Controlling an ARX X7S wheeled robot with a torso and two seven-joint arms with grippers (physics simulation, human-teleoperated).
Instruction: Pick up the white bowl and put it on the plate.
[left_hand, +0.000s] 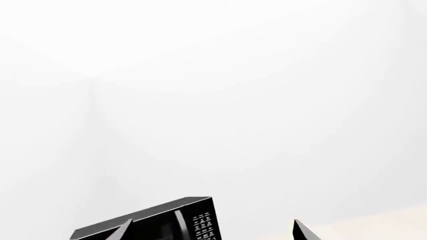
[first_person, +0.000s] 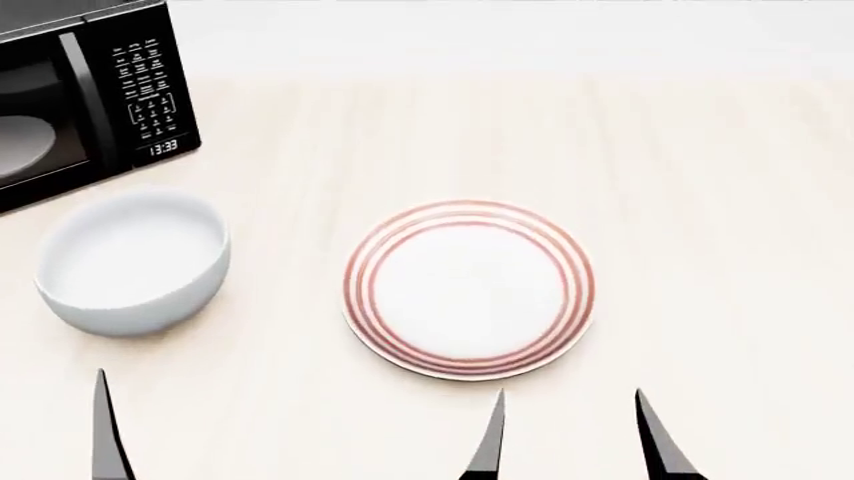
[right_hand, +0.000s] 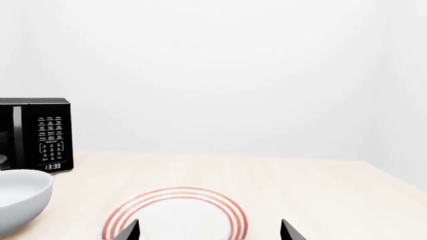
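Note:
The white bowl (first_person: 131, 262) stands upright and empty on the pale wooden table, left of the plate (first_person: 467, 288), which is flat with red rings. My right gripper (first_person: 574, 445) is open and empty at the table's near edge, just in front of the plate. In the right wrist view the right gripper (right_hand: 209, 231) faces the plate (right_hand: 177, 212), with the bowl (right_hand: 20, 200) off to one side. Of my left gripper only one fingertip (first_person: 107, 435) shows in the head view, near the bowl's front. In the left wrist view the left gripper (left_hand: 212, 232) is open and empty.
A black microwave (first_person: 80, 95) with a keypad stands at the back left, behind the bowl; it also shows in the left wrist view (left_hand: 160, 222) and the right wrist view (right_hand: 37, 132). A white wall lies behind the table (first_person: 694, 200).

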